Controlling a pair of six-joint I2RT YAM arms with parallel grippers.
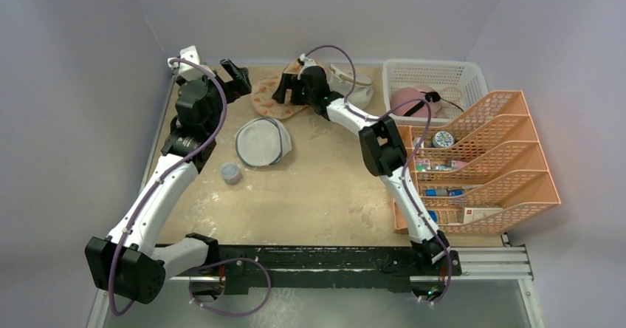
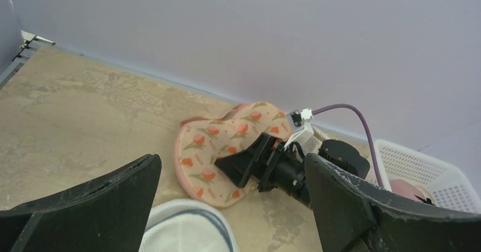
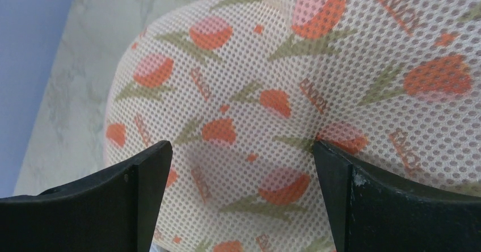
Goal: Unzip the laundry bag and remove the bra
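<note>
Peach mesh with orange-red tulip print fills the right wrist view. The laundry bag [image 3: 272, 82] lies at the far edge of the table [image 1: 332, 191], close to the back wall. No bra is visible anywhere, so it is presumably inside. Right gripper [image 1: 283, 91] sits directly over the bag's top face, jaws spread wide, nothing between them. Left gripper [image 1: 235, 75] hovers high above the table, left of the bag, likewise wide apart and empty, not touching it. I can't make out the zip pull in any view — too small from above, out of frame on the wrists. Risks:
- The right could close on plain mesh instead of the pull, which would only bunch fabric or lift the whole bag.
- Nothing pins the bag, so a tug along the zip would likely drag it toward the wall or into the white mesh cup-shaped pouch [image 1: 347, 77] just to its right.
- The left wrist is well above the right — lowering it toward the bag could knock them together.
- The round white mesh pouch [image 1: 262, 142] sits near, a wrong target if the left drops short.
</note>
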